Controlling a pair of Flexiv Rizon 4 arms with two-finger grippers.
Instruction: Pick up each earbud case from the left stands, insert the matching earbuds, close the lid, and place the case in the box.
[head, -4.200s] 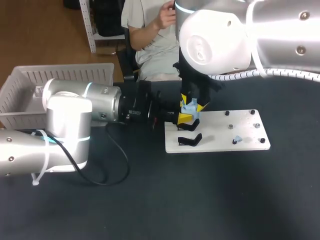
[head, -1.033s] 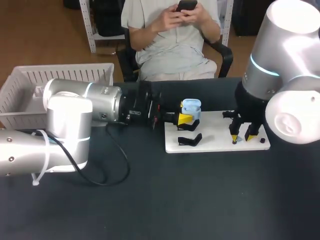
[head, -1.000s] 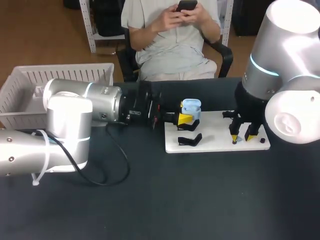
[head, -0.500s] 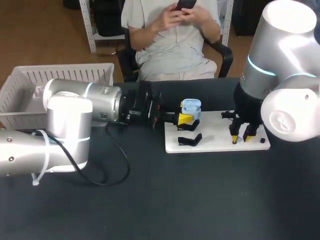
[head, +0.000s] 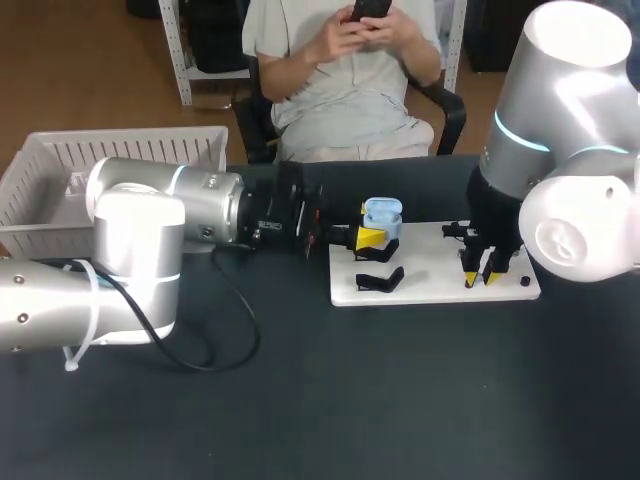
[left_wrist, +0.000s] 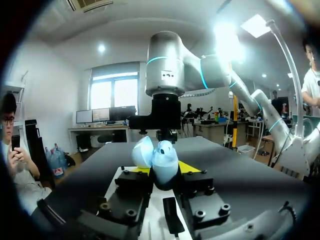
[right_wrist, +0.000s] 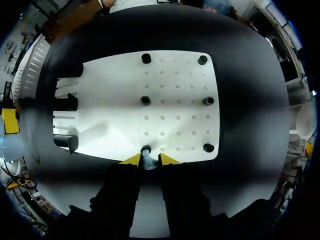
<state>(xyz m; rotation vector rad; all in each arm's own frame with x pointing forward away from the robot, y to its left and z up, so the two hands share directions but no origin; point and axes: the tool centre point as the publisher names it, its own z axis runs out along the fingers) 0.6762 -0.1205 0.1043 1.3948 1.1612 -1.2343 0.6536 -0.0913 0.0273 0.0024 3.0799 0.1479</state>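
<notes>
Dark tabletop (head: 400, 400) bearing a white perforated board (head: 430, 262). At the board's near edge, the right gripper (head: 479, 278) straddles a small pale earbud (right_wrist: 146, 151) on a black peg; whether it grips cannot be told. Farther back, the left gripper (head: 371, 238) clamps a pale blue plastic earbud case (head: 381, 214), lid open, over the board's far left corner.

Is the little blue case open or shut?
Open. The blue case has its lid swung away from the body.
</notes>
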